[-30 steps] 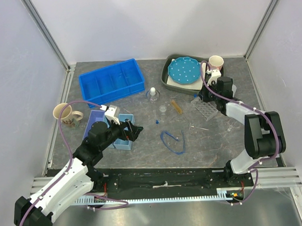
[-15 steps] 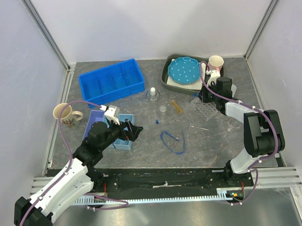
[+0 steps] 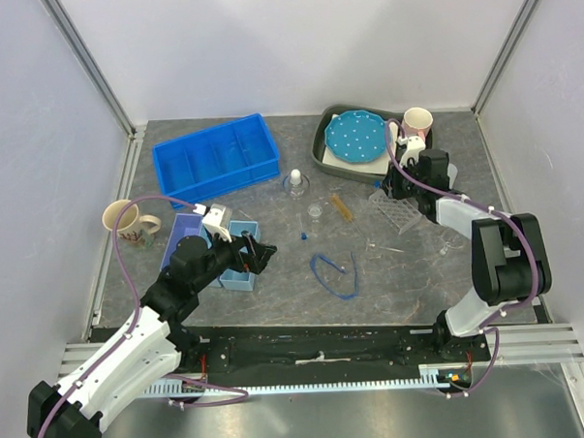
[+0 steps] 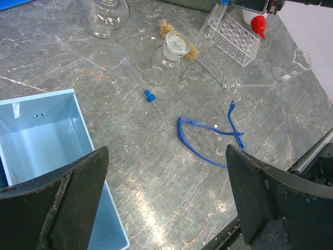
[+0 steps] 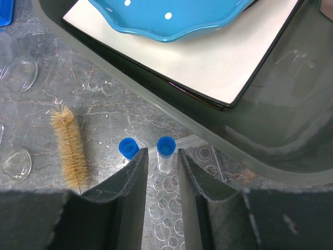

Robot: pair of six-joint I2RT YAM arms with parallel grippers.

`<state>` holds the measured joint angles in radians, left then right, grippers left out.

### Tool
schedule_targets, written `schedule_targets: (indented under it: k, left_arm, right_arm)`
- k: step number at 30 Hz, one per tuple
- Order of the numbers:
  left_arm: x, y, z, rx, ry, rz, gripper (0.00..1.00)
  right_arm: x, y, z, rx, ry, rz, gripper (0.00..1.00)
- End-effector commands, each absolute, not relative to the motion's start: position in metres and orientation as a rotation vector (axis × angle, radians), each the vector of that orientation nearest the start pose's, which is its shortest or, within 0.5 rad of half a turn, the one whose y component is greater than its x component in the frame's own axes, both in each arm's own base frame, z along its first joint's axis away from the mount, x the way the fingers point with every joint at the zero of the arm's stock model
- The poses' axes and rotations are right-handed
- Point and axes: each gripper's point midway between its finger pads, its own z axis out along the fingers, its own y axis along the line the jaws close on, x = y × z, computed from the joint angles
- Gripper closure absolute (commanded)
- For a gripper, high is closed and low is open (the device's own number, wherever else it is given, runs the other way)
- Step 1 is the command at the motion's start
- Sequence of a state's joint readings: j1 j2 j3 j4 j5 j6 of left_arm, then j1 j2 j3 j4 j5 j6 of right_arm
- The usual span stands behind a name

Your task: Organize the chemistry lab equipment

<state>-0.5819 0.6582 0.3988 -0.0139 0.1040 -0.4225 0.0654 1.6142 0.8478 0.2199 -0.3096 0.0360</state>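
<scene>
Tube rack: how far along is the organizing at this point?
Done: two blue-capped tubes stand in the clear rack. In hand: the right gripper straddles the second tube, jaws slightly clear of it. Remaining: a third tube, the brush, the blue loop and small glassware lie loose on the table; the left gripper hangs open by the light blue bin.

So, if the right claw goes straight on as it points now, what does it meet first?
Probably the blue-capped tube standing between the fingers of the right claw, then the clear tube rack holding it. Depth to the rack is unclear.
</scene>
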Motion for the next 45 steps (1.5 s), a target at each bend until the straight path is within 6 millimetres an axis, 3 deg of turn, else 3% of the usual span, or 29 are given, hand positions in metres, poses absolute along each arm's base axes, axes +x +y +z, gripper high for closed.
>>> schedule_targets:
  k: [1,10,15,16,17,18,19,23,27,29,30,31,33,34,35,37,40,43,44,45]
  left_arm:
    - [0.226,-0.19,0.176,0.197,1.881,-0.811,0.0]
    - [0.222,-0.198,0.178,0.216,1.895,-0.863,0.0]
    - [0.223,-0.214,0.178,0.208,1.926,-0.951,0.01]
    - [0.224,-0.216,0.177,0.205,1.937,-0.965,0.01]
    - [0.227,-0.219,0.168,0.175,1.986,-0.969,0.01]
    - [0.231,-0.222,0.172,0.16,1.995,-0.978,0.01]
    - [0.233,-0.225,0.171,0.149,2.014,-0.979,0.02]
    - [0.248,-0.231,0.147,0.055,2.203,-0.919,0.02]
    - [0.264,-0.243,0.127,0.033,2.345,-0.787,0.02]
    - [0.266,-0.245,0.116,0.037,2.394,-0.708,0.02]
    - [0.272,-0.249,0.119,0.034,2.392,-0.693,0.03]
    - [0.276,-0.248,0.105,0.023,2.429,-0.638,0.05]
    - [0.287,-0.248,0.102,-0.016,2.442,-0.583,0.07]
    - [0.293,-0.243,0.09,-0.045,2.465,-0.514,0.1]
    - [0.302,-0.245,0.094,-0.076,2.454,-0.493,0.17]
    - [0.312,-0.239,0.078,-0.156,2.487,-0.387,0.21]
    - [0.329,-0.241,0.078,-0.207,2.499,-0.31,0.33]
    - [0.342,-0.247,0.067,-0.208,2.537,-0.247,0.34]
    - [0.349,-0.252,0.072,-0.211,2.525,-0.252,0.34]
    - [0.35,-0.251,0.062,-0.214,2.549,-0.216,0.35]
  right_arm:
    - [0.438,0.084,0.13,-0.249,1.997,0.376,0.63]
    - [0.427,0.07,0.161,-0.307,1.947,0.335,0.62]
    - [0.409,0.078,0.193,-0.513,1.888,0.361,0.59]
    - [0.405,0.081,0.208,-0.539,1.844,0.359,0.59]
    - [0.399,0.082,0.212,-0.557,1.839,0.364,0.58]
    - [0.394,0.084,0.216,-0.579,1.828,0.369,0.57]
    - [0.388,0.085,0.231,-0.589,1.789,0.361,0.55]
    - [0.367,0.09,0.257,-0.63,1.73,0.371,0.46]
    - [0.353,0.093,0.259,-0.653,1.732,0.39,0.45]
    - [0.351,0.084,0.256,-0.647,1.734,0.372,0.45]
    - [0.351,0.083,0.254,-0.648,1.737,0.372,0.44]
    - [0.351,0.081,0.252,-0.645,1.74,0.379,0.45]
    - [0.35,0.08,0.25,-0.645,1.739,0.386,0.45]
    - [0.35,0.079,0.247,-0.64,1.745,0.392,0.45]
    - [0.348,0.08,0.247,-0.642,1.744,0.413,0.45]
    - [0.347,0.079,0.243,-0.637,1.747,0.432,0.44]
    - [0.345,0.08,0.241,-0.64,1.744,0.459,0.44]
    - [0.344,0.079,0.24,-0.643,1.743,0.457,0.45]
    - [0.344,0.079,0.24,-0.644,1.742,0.456,0.44]
    - [0.344,0.079,0.24,-0.649,1.738,0.451,0.44]
